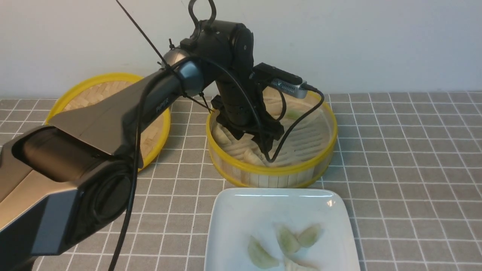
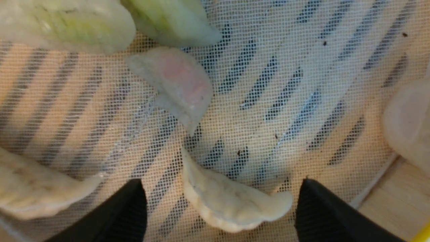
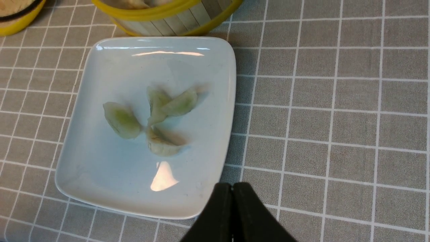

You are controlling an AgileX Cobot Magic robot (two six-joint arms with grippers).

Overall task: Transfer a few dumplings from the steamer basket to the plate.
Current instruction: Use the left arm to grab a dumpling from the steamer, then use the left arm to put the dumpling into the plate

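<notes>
The left arm (image 1: 94, 150) is seen nearest, stretched forward across the worktop (image 1: 395, 150), which is covered by a grey checked cloth. Its left end effector (image 2: 220, 188) is lowered into the steamer basket (image 1: 278, 171) with the jaws spread wide. A whitish dumpling (image 2: 231, 201) is framed between the two fingers (image 2: 131, 208) on the mesh liner (image 2: 285, 84), with a gap left on either side. A pinkish dumpling (image 2: 178, 84) lies just beyond it, and pale green ones are seen farther off. The plate (image 1: 241, 210) is set just in front of the basket, and four dumplings (image 3: 158, 117) are gathered near its middle. The right end effector (image 3: 232, 188) is pressed closed, with nothing gripped, near the plate's corner. A woven lid (image 1: 75, 84) is placed to the basket's left.
</notes>
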